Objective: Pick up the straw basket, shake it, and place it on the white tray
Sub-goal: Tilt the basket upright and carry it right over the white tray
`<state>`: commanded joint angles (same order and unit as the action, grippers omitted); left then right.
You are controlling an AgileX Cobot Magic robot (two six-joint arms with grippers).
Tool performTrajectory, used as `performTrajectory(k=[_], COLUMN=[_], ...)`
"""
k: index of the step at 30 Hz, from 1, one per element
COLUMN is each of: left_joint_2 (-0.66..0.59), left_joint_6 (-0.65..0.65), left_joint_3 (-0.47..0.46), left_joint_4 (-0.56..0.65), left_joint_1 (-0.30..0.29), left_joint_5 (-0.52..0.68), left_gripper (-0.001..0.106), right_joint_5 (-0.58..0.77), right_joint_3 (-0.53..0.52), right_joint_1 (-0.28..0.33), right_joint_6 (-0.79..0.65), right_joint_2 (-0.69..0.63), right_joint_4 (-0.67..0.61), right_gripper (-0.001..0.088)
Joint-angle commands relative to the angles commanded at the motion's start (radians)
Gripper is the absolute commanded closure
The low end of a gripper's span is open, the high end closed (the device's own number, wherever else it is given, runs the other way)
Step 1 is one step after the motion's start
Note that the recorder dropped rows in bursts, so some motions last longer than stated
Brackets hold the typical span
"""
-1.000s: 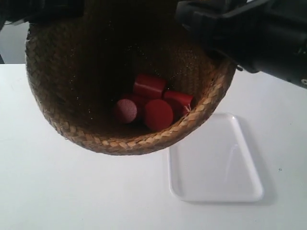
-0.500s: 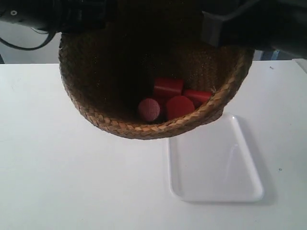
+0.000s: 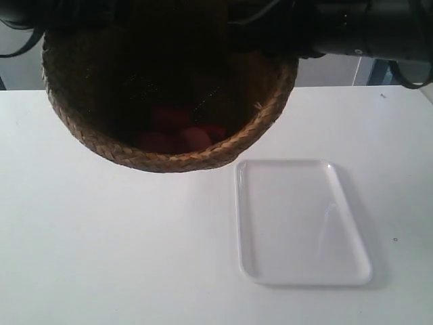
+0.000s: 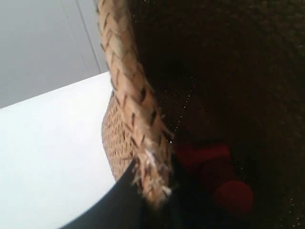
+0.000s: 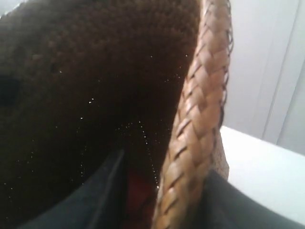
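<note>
The straw basket [image 3: 172,154] hangs in the air above the white table, close to the exterior camera, its dark inside facing it. Red cylinders [image 3: 181,134] lie blurred in its bottom. My left gripper [image 4: 153,187] is shut on the braided rim [image 4: 127,95], one black finger [image 4: 119,202] outside the wall. My right gripper [image 5: 177,193] is shut on the opposite rim [image 5: 200,100], with fingers [image 5: 102,191] on either side of the weave. The white tray [image 3: 303,272] lies bare on the table, below and to the right of the basket.
Both black arms enter at the top of the exterior view, one at its left [image 3: 27,15] and one at its right [image 3: 358,32]. The white table [image 3: 101,257] stretches in front of and beside the tray. A grey wall stands behind.
The basket swung right in the exterior view, then back left, and its near rim rose. The red cylinders inside shifted and now look blurred. Both grips have held.
</note>
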<state>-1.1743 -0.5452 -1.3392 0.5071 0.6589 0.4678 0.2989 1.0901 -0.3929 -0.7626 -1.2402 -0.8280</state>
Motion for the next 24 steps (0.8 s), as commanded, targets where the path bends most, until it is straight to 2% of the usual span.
performTrajectory(k=[3, 6, 10, 12, 15, 20, 21, 24], left_joint_2=[0.005, -0.003, -0.037, -0.052, -0.079, -0.081, -0.081, -0.081], left_joint_6=[-0.005, -0.012, -0.174, -0.230, -0.293, -0.293, -0.267, -0.175], left_joint_3=[0.000, 0.000, 0.000, 0.000, 0.000, -0.004, -0.013, -0.035], left_joint_4=[-0.028, -0.065, -0.024, -0.020, -0.019, -0.066, -0.115, -0.161], left_joint_1=[0.000, 0.000, 0.000, 0.000, 0.000, 0.000, 0.000, 0.004], left_joint_5=[0.003, 0.028, 0.043, 0.057, 0.140, 0.100, 0.102, 0.157], left_gripper=[0.105, 0.105, 0.105, 0.105, 0.105, 0.105, 0.105, 0.105], right_joint_5=[0.038, 0.137, 0.272, 0.319, 0.452, 0.478, 0.484, 0.500], right_joint_3=[0.051, 0.105, 0.160, 0.173, 0.188, 0.188, 0.188, 0.188], right_joint_1=[0.013, 0.024, 0.027, 0.027, 0.027, 0.027, 0.027, 0.027], right_joint_6=[0.117, 0.249, 0.612, 0.722, 0.745, 0.745, 0.750, 0.775], right_joint_2=[0.006, 0.009, 0.009, 0.009, 0.009, 0.021, 0.042, 0.101], right_joint_4=[0.095, 0.273, 0.549, 0.626, 0.645, 0.645, 0.645, 0.668], right_gripper=[0.0868, 0.0868, 0.0868, 0.0868, 0.0868, 0.0868, 0.0868, 0.0868])
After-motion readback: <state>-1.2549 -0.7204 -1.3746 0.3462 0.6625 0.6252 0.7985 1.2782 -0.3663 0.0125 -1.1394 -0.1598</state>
